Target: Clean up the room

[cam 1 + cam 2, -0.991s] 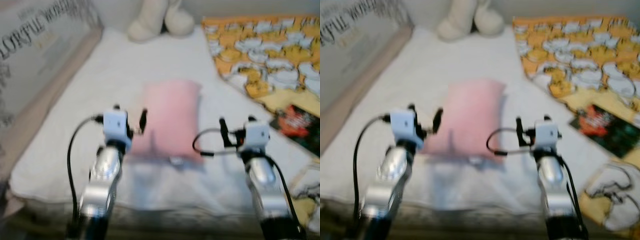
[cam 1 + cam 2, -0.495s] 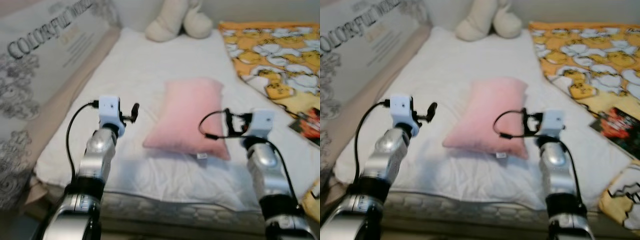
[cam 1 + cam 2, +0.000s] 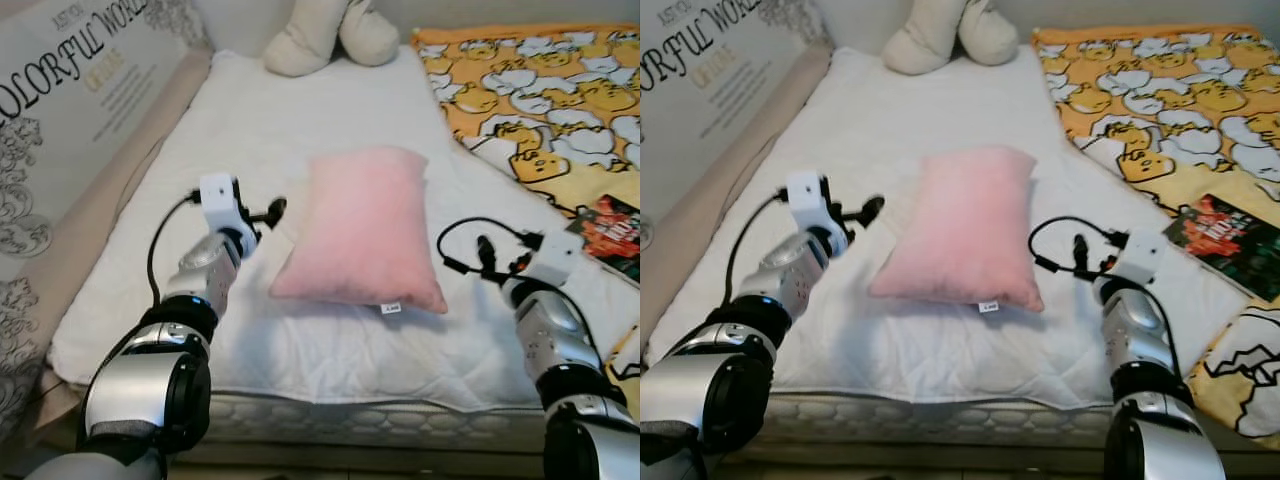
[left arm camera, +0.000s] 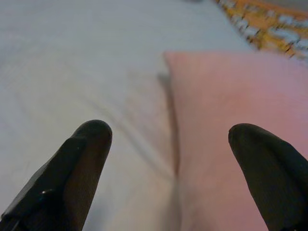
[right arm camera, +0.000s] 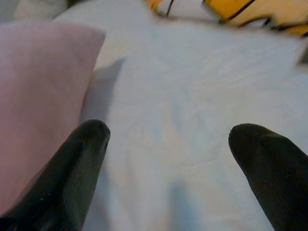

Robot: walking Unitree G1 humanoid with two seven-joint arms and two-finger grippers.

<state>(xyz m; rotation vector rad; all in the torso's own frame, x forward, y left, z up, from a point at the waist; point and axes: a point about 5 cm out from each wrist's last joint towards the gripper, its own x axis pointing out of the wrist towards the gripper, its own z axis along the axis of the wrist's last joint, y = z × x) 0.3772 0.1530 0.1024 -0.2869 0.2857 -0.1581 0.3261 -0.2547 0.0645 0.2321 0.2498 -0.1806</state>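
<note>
Pillow (image 3: 362,225), one, pink, lies flat mid-mattress (image 3: 250,130) between both grippers. Left gripper (image 4: 168,168) at pillow's left edge, fingers spread wide, holding nothing; bare sheet to its outer side up to bed's left edge. Right gripper (image 5: 168,168) near pillow's right lower corner, fingers wide apart, empty, open sheet ahead. Beyond right gripper: one yellow patterned blanket (image 3: 540,90), one dark book (image 3: 612,222). One plush toy (image 3: 320,35) at far end.
</note>
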